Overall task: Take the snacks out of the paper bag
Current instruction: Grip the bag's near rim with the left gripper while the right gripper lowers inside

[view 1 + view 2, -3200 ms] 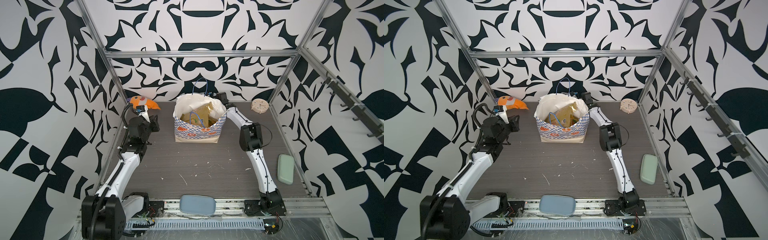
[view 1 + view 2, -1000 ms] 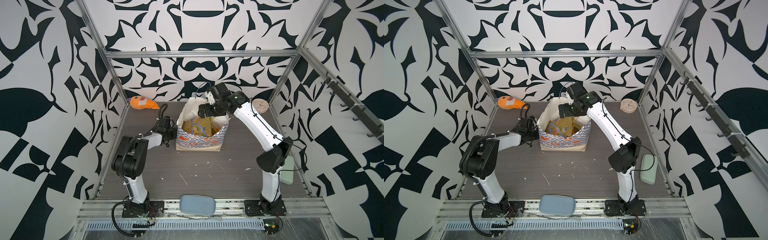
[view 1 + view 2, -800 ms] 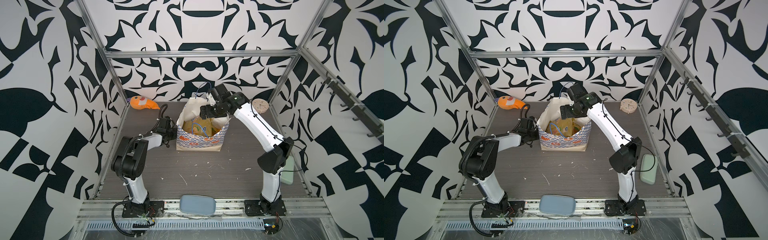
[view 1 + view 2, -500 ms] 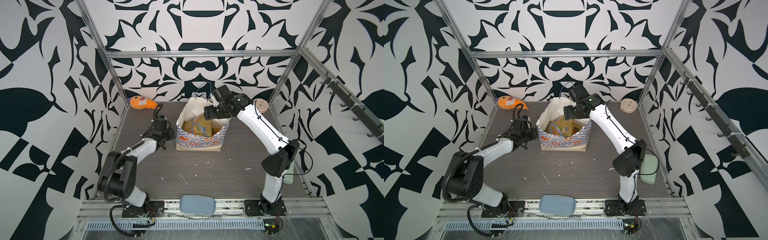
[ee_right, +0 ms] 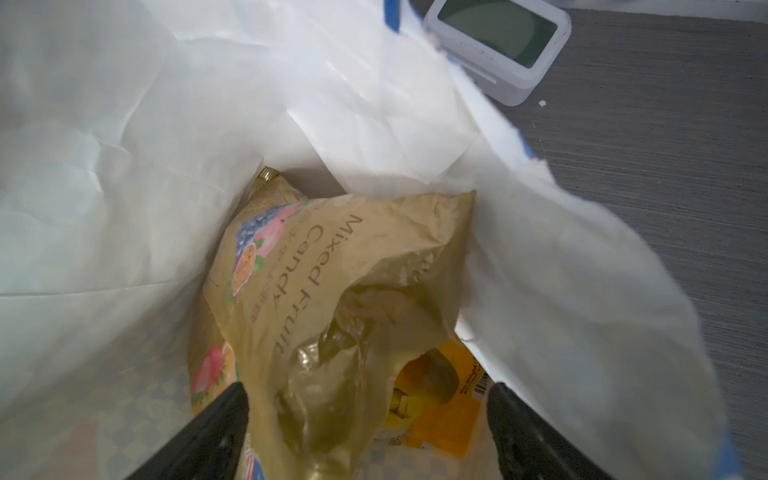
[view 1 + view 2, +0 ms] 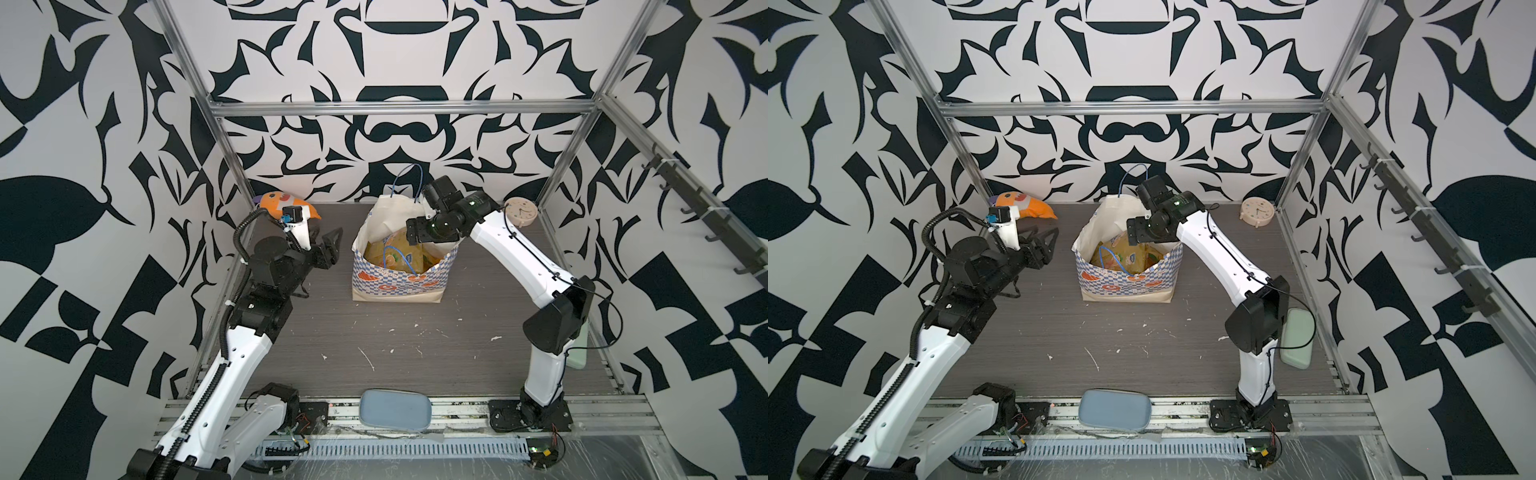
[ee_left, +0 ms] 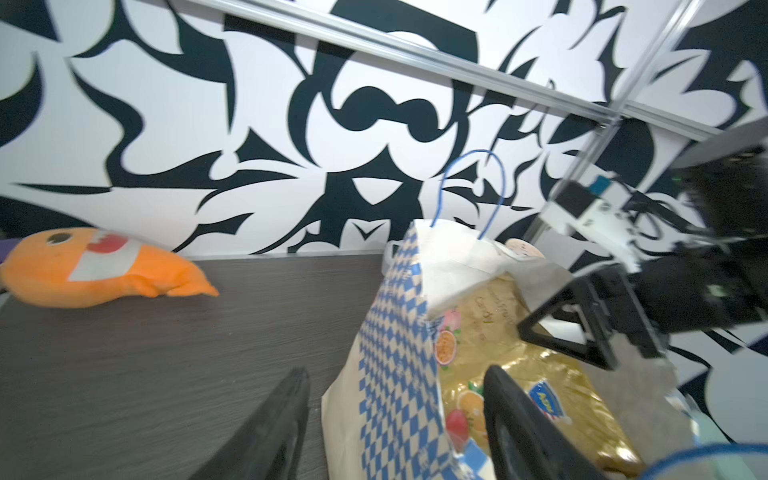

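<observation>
At the front rail lay a blue-grey pad [image 6: 395, 409], and a pale green pad [image 6: 1296, 338] sat at the table's right edge beside the right arm. The dark wood-grain table [image 6: 374, 332] carried scattered white scraps.

Further in, the left gripper [image 6: 326, 243] hung just left of the paper bag [image 6: 399, 284], apart from it in both top views. Its fingers [image 7: 274, 424] were spread wide and gripped nothing.

The bag stood upright at the back middle of the table with its mouth open. One blue cord handle [image 6: 405, 183] stood up at the far rim. The right gripper [image 6: 417, 237] hovered over the mouth, its fingers [image 5: 216, 432] wide apart and empty.

Inside the bag the olive-gold "Mixed Fruit Candy" packet [image 5: 332, 270] lay on top, with a yellow-orange mango packet [image 5: 440, 399] partly under it.

A small white digital clock [image 5: 498, 37] sat on the table just outside the bag. Against the back wall lay an orange plush toy [image 6: 278, 203] in the left corner and a round cream clock [image 6: 520, 210] in the right.
</observation>
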{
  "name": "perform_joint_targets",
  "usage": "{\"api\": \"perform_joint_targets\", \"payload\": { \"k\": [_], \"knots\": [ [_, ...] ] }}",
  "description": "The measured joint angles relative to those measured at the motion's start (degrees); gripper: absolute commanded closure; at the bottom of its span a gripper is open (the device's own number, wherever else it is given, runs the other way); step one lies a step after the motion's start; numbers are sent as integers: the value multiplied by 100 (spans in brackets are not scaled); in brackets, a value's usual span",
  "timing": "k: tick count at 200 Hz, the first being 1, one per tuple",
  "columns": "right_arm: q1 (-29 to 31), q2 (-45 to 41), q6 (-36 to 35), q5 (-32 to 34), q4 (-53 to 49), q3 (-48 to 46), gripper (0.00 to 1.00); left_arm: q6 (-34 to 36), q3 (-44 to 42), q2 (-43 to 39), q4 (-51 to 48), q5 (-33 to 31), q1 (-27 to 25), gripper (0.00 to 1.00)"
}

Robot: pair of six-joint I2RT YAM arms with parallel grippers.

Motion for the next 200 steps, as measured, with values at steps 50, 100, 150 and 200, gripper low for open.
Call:
{"api": "perform_joint_targets", "payload": {
  "k": [50,100,150,200],
  "knots": [
    [0,50,179,-372,448,-431,38,72,0,372,92,1095,-50,28],
    [0,162,234,-619,839,-468,65,35,22,745,354,1416,-59,28],
    [0,238,240,-868,1209,-470,82,-24,22,898,570,1462,-59,28],
    [-2,238,153,-1213,1419,-457,100,-13,22,885,638,1349,-63,28]
  ]
}}
